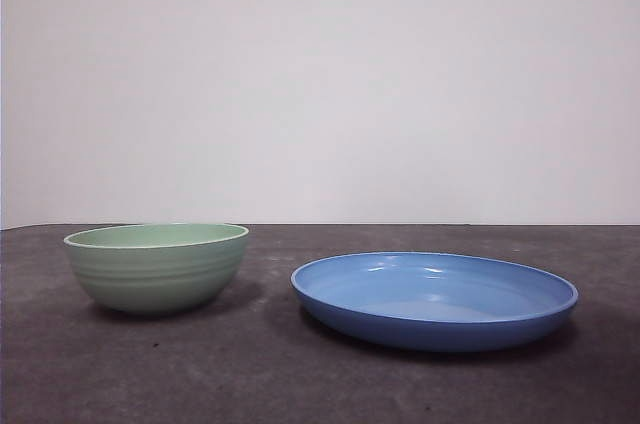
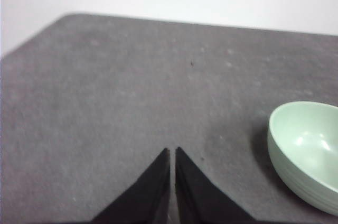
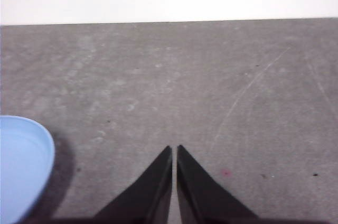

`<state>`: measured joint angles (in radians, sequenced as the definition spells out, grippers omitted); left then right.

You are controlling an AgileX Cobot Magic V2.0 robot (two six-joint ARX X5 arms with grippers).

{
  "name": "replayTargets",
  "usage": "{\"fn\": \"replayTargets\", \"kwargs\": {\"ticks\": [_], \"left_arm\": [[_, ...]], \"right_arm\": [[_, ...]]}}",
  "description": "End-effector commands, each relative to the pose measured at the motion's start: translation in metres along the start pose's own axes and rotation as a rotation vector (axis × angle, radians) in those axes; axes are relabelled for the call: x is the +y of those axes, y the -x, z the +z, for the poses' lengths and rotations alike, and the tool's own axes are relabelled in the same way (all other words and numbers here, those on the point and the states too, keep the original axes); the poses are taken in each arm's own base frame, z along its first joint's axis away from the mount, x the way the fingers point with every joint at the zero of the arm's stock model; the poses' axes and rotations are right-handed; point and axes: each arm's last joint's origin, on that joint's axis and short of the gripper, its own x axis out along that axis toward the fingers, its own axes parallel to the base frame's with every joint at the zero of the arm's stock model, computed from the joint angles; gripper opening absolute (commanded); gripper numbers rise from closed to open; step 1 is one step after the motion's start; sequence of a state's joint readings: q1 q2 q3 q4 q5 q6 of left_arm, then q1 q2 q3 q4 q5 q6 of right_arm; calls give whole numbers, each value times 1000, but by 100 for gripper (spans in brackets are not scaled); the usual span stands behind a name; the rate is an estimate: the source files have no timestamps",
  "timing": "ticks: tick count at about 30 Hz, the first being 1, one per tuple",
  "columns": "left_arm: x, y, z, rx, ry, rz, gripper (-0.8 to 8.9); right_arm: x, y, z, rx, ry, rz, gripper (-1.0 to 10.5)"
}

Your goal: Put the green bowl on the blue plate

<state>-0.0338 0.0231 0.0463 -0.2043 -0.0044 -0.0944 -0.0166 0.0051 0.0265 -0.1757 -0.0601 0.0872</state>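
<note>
The green bowl (image 1: pixel 157 266) sits upright and empty on the dark surface (image 1: pixel 250 364), just beside the blue plate (image 1: pixel 435 299) but apart from it. No grasp has begun; next, seemingly, a reach to the bowl's rim. The left tool (image 2: pixel 172 152), pressed together, hovers near the bowl; the right tool (image 3: pixel 174 150), likewise closed, waits near the plate.
</note>
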Motion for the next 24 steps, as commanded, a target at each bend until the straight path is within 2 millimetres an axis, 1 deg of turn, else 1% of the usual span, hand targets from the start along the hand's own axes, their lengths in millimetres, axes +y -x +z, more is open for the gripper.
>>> {"fn": "replayTargets", "kwargs": {"ticks": [1, 3, 7, 10, 15, 19, 24], "left_arm": [[-2, 4, 17, -36, 57, -16, 17], [-4, 6, 26, -47, 88, -24, 17], [-7, 11, 51, -69, 130, -42, 17], [-10, 14, 69, -57, 130, -48, 17], [-15, 20, 102, 2, 126, -77, 17], [-22, 24, 131, 46, 123, -174, 17], [-30, 25, 155, 131, 126, -320, 17]], "right_arm": [[3, 5, 17, -60, -77, 22, 8], [4, 8, 25, -82, -109, 33, 8], [8, 18, 45, -128, -187, 61, 8], [10, 25, 61, -118, -221, 72, 9], [16, 36, 88, -66, -235, 128, 8], [21, 42, 111, 13, -234, 214, 8], [26, 45, 133, 125, -226, 292, 8]]}}
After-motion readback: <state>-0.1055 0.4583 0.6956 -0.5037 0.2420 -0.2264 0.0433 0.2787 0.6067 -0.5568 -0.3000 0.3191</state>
